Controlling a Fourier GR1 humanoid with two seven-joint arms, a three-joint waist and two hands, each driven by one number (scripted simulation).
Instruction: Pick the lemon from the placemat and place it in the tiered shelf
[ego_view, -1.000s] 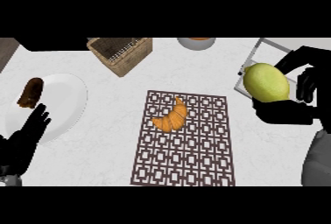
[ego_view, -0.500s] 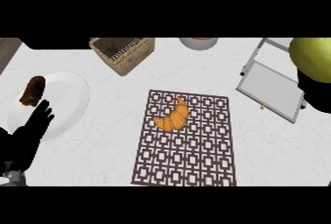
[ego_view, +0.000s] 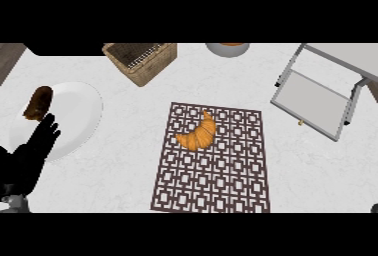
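Counter top seen from above.
A croissant (ego_view: 198, 134) is lying on the placemat (ego_view: 212, 180); the left hand (ego_view: 33, 152) is resting open over a white plate (ego_view: 77, 112); the tiered shelf (ego_view: 317, 100) is standing at right.

Bright, even overhead light on the counter (ego_view: 111, 165), faint soft shadows, no glare.

The tiered shelf (ego_view: 325, 95) runs off the right edge — the bowl (ego_view: 227, 48) is cut at top.
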